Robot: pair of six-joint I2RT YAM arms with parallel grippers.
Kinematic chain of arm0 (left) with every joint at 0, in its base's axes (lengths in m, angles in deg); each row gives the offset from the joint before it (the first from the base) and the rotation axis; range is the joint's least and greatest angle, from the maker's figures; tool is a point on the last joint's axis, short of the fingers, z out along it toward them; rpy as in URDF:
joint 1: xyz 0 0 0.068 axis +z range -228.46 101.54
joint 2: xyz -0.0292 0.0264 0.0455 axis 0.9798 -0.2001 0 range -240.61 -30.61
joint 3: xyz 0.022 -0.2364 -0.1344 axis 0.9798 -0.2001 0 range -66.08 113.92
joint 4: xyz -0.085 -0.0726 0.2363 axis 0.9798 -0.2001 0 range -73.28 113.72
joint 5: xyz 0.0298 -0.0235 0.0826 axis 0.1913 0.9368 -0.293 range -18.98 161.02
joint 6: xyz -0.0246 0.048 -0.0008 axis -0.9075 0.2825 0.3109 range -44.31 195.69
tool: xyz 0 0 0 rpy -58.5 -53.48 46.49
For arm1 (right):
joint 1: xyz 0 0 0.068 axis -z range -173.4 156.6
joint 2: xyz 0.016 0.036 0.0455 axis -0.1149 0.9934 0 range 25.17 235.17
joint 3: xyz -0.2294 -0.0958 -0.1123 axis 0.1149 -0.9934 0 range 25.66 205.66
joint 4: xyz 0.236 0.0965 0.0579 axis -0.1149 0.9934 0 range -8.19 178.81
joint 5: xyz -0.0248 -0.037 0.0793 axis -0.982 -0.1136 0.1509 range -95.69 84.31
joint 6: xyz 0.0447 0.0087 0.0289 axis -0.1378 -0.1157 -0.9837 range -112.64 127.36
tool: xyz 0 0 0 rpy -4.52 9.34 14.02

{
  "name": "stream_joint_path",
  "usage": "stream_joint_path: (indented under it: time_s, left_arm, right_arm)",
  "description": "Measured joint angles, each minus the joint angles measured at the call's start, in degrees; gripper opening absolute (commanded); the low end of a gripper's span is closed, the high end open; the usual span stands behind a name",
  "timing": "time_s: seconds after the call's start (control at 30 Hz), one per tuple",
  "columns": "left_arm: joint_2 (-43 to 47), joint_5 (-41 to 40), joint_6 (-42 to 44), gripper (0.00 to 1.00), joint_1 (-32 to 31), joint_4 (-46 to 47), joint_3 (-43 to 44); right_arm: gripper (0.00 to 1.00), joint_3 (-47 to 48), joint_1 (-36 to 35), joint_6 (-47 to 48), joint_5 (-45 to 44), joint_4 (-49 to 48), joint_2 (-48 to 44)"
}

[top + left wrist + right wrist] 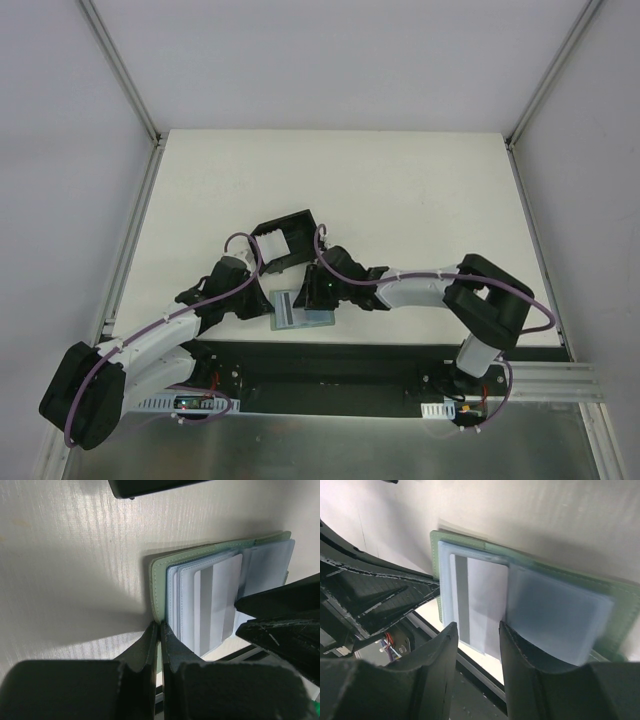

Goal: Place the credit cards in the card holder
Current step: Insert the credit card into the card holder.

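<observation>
Striped card [480, 600] is lying on the green case [157, 580], over its open sleeves. Judging it light, stiff, slick and thin; its free near edge looks the best hold. Left gripper [161, 630] is pinching the case's edge, fingers pressed together. Right gripper [477, 630] is straddling the card's edge, jaws parted. No writing readable.

Left pincer [160, 630] and right pincer [477, 630] hem green case [157, 580]

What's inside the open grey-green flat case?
The grey-green flat case holds stacked clear plastic sleeves and a whitish-grey plastic card with a dark stripe. What lies under the top sleeves is covered.
</observation>
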Motion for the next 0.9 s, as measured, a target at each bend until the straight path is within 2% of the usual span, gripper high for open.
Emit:
stream_joint_path:
  time_s: [0.23, 0.47, 0.6, 0.9]
  left_arm:
    - [0.04, 0.00, 0.00, 0.00, 0.00, 0.00, 0.00]
    - [0.68, 0.00, -0.07, 0.00, 0.00, 0.00, -0.37]
    - [0.76, 0.00, -0.07, 0.00, 0.00, -0.02, -0.39]
    - [1.33, 0.00, -0.11, 0.00, 0.00, -0.28, -0.61]
  right_arm:
    - [0.37, 4.39, -1.05, 1.05, 2.75, 0.17, 3.43]
    - [0.45, 5.22, -1.18, 2.82, 1.14, 3.82, 2.51]
    - [0.46, 5.14, -1.18, 4.04, -2.03, 8.33, -0.15]
    - [0.48, 5.14, -1.57, 4.07, -2.84, 10.60, 0.07]
